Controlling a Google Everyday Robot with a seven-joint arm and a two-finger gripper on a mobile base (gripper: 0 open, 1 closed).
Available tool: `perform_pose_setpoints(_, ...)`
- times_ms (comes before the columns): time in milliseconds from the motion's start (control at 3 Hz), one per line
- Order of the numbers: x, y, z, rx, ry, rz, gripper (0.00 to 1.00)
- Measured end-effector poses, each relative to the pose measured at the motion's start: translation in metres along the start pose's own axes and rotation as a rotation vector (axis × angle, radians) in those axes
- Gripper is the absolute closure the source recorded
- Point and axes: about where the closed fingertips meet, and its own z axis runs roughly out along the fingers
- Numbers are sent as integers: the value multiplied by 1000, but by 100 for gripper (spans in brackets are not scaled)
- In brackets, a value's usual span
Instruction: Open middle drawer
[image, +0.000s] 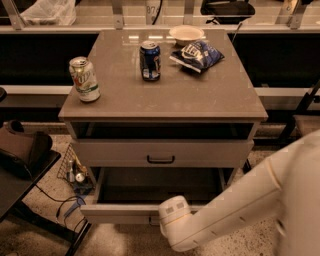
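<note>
The top drawer is a grey-beige front with a small black bar handle at its centre. It sits flush in the cabinet, closed. Below it, the middle drawer is pulled out towards me. My gripper is at the middle of that middle drawer's front edge, well below the top drawer's handle. My white wrist covers most of it. My white arm reaches in from the lower right.
The cabinet top holds a green-white can, a blue can, a blue chip bag and a white bowl. The slot under the top is dark and open. A dark chair and cables lie at the left.
</note>
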Motion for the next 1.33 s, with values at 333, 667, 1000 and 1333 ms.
perform_pose_setpoints(333,16,-46,-78,94,-85,-5,100)
perform_pose_setpoints(667,19,-84,-120,172,-138,-17,100)
perform_pose_setpoints(1000,20,-120,-132,208,-152,-4,100)
perform_pose_setpoints(1333,21,-136,-128,213,-106,1,100)
